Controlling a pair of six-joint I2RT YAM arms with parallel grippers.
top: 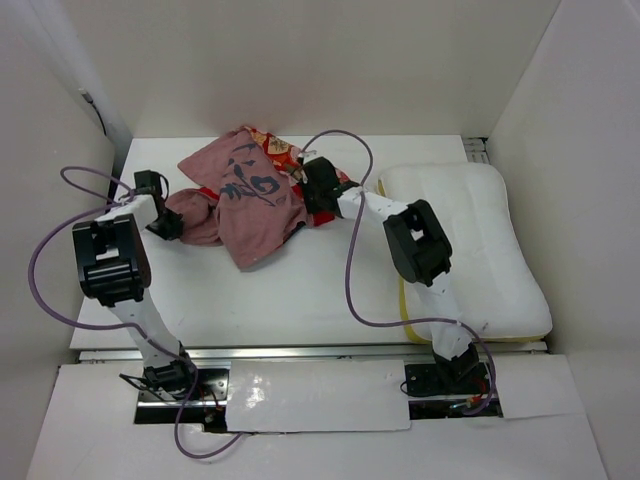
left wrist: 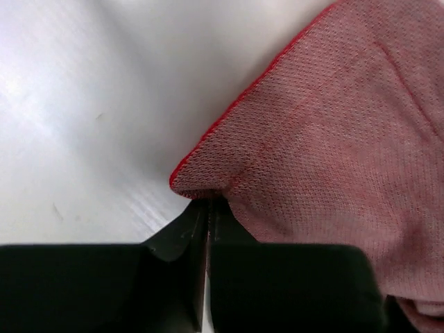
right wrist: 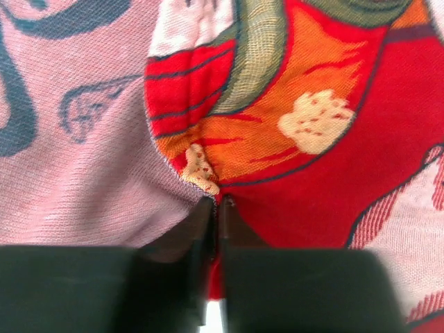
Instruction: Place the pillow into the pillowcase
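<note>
While the pillowcase (top: 245,195) lies crumpled at the far middle of the table (top: 300,290), pink face mostly up and a strip of red showing at its far and right edges, I hold it at two points. My left gripper (left wrist: 208,207) is pinched together on a pink corner bound by a red hem, at the heap's left end. My right gripper (right wrist: 216,202) is clamped on a fold where the pink cloth meets the red printed face, at the heap's right side. The pillow (top: 470,245) rests flat at the right of the table, apart from the case and untouched.

Step in hand, as I judge it: securing the cloth so that its mouth can be found. The next move calls for lifting and drawing my two grips apart, to spread the heap and turn its opening toward the pillow.

Not resolved: the mouth of the case is nowhere visible. I cannot tell whether either grip holds one layer or both. From above, both sets of fingertips are lost against the folds, and my right arm covers part of the pillow's left edge.
</note>
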